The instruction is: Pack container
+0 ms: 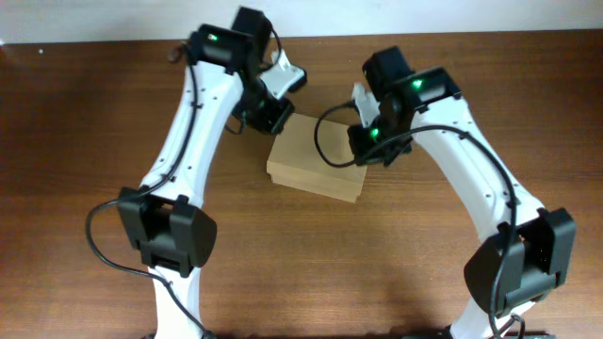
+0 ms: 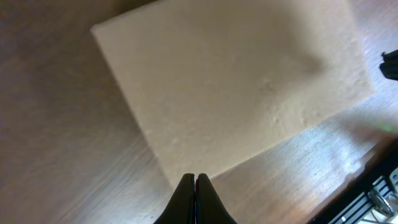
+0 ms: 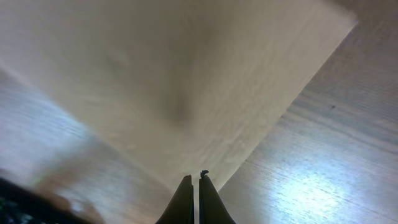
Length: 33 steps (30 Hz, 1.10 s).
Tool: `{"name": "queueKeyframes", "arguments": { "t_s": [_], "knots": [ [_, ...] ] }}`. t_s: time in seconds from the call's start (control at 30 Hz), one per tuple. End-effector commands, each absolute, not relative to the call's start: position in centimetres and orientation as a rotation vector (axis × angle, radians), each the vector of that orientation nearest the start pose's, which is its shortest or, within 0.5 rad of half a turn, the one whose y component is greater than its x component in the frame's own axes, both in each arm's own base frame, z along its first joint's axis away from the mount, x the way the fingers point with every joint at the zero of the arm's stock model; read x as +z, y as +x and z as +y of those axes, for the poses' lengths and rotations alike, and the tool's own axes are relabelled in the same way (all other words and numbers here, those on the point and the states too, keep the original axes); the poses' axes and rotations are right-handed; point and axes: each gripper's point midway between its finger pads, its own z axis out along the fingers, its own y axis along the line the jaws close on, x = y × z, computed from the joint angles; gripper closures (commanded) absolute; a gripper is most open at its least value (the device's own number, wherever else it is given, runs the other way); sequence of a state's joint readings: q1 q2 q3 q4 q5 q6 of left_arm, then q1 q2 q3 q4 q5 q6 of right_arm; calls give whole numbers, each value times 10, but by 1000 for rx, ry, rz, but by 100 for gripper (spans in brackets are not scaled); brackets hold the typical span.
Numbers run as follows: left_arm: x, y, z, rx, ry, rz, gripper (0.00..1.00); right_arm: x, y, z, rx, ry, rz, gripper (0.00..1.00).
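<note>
- The box (image 1: 316,162) sits on the brown table (image 1: 94,122), near the middle, between the two arms.
- The box is tan. Its lid is down flat, so the top looks smooth and closed.
- It lies turned a bit, not straight with the table's edge.
- The left gripper (image 1: 270,115) is at the box's far left corner.
- Its two fingers are pressed tight together, with nothing between them.
- In the left wrist view, its fingertips (image 2: 186,193) point at the edge of the box (image 2: 236,81), close to a corner. I cannot tell if they touch it.
- The right gripper (image 1: 369,143) is at the box's far right side, partly over the top.
- Its fingers are pressed together too, and they hold nothing.
- In the right wrist view, its fingertips (image 3: 185,199) point at a corner of the box (image 3: 174,81), with table showing on both sides. I cannot tell if they touch it.
- The two grippers are near each other, one at each side of the box. They do not touch each other.
</note>
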State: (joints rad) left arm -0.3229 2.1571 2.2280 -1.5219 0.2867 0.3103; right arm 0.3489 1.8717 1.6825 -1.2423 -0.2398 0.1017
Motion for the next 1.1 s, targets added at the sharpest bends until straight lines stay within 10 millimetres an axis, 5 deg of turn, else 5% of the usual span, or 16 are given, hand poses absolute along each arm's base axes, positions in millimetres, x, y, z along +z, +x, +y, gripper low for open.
{"name": "queueKeyframes", "arguments": {
  "t_s": [0.0, 0.23, 0.43, 0.53, 0.63, 0.7, 0.77, 0.93, 1.03, 1.07],
  "knots": [
    [139, 387, -181, -429, 957, 2929, 98, 116, 337, 166, 376, -398, 3055, 96],
    [92, 369, -179, -481, 963, 3016, 98, 91, 329, 164, 375, -397, 3079, 96],
    [112, 383, -182, -466, 939, 2948, 98, 119, 340, 165, 387, -377, 3023, 96],
    [166, 406, -171, -407, 773, 2864, 98, 170, 357, 157, 342, -352, 2930, 96],
    [229, 428, -134, -200, 590, 2752, 98, 236, 369, 135, 205, -307, 2822, 96],
    [300, 430, -98, -66, 466, 2595, 98, 294, 364, 115, 83, -272, 2729, 96],
    [343, 422, -78, -46, 396, 2491, 96, 326, 354, 105, 45, -256, 2674, 96],
    [388, 395, -26, 91, 247, 2406, 91, 375, 330, 93, 50, -229, 2543, 96],
    [403, 379, -6, 130, 186, 2384, 79, 402, 310, 76, 7, -192, 2452, 96],
    [406, 376, -3, 134, 175, 2375, 65, 409, 304, 74, 15, -187, 2429, 96]
  ]
}}
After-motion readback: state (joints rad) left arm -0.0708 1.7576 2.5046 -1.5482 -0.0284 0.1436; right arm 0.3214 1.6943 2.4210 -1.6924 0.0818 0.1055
